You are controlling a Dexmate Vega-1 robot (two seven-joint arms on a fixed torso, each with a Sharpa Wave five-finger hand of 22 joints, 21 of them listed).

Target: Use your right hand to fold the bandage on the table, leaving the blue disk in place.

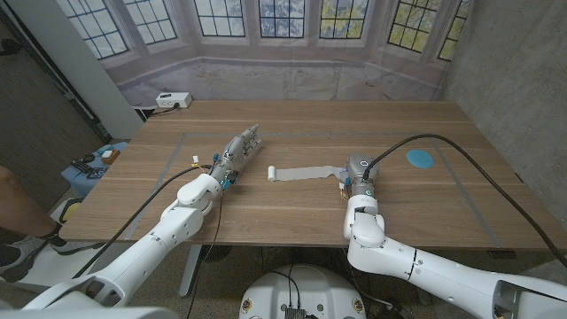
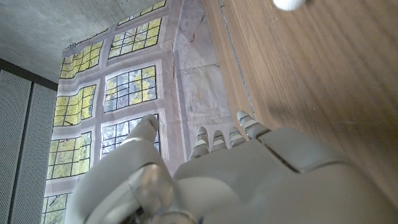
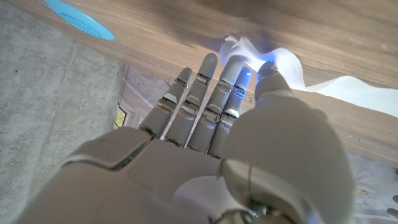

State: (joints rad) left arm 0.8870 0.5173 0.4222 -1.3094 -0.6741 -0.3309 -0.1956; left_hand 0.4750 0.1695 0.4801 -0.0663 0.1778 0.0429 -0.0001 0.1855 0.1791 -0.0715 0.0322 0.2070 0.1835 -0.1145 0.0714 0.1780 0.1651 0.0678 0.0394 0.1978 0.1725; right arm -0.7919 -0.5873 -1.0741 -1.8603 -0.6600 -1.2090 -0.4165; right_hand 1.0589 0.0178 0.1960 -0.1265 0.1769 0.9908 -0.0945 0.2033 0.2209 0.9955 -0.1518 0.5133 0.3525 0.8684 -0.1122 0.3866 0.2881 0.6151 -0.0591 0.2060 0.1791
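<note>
A white bandage [image 1: 306, 172] lies unrolled in a strip across the middle of the table, with a small rolled end [image 1: 271, 173] on its left. My right hand [image 1: 358, 171] sits at the strip's right end. In the right wrist view its thumb and fingertips are at the raised end of the bandage [image 3: 283, 62], not yet closed on it. The blue disk [image 1: 420, 159] lies flat on the table to the right of that hand, apart from it; it is the blue disk [image 3: 79, 18] in the right wrist view. My left hand [image 1: 237, 152] is left of the roll, fingers stretched out, holding nothing.
A white power strip [image 1: 173, 100] sits at the table's far left corner. Thin tape lines [image 1: 461, 182] mark the wooden table [image 1: 292, 124]. A low blue stand [image 1: 91, 166] and a person's leg [image 1: 13, 208] are off the table's left side.
</note>
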